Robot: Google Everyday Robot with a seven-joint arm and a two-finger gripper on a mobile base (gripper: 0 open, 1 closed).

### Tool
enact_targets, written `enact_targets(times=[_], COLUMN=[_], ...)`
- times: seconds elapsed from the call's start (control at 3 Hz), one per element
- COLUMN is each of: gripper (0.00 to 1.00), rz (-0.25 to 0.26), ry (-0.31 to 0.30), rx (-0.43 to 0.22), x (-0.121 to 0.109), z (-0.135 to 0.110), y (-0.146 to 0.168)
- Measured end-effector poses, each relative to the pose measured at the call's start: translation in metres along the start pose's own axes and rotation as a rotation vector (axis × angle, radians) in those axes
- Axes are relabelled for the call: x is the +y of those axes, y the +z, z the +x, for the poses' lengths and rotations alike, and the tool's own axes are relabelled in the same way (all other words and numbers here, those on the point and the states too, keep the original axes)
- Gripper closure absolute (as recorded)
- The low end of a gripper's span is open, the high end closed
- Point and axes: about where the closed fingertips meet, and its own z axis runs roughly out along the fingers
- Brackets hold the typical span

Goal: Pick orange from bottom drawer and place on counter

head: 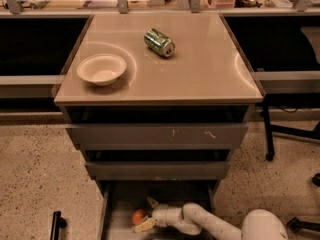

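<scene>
Reaching leftward, the arm (210, 224) is lying low inside the drawer (119, 210). The gripper (146, 215) is bracketing the orange (137, 217), fingers (144, 227) spread.

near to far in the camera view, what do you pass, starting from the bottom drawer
bottom drawer, with the gripper inside it at the orange → middle drawer front → top drawer front → counter → white bowl → green can

bottom drawer (116, 210): front cut off by lower edge | gripper (146, 215) inside: partly hides orange (137, 216)
</scene>
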Motion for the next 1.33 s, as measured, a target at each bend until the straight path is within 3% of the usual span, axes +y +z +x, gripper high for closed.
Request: enact_targets(times=[1.0, 1.33], gripper=[0.00, 0.19], rz=[0.074, 0.075], ry=[-0.015, -0.015], rx=[0.059, 0.060], x=[0.002, 0.002], z=[0.030, 0.030], y=[0.021, 0.021])
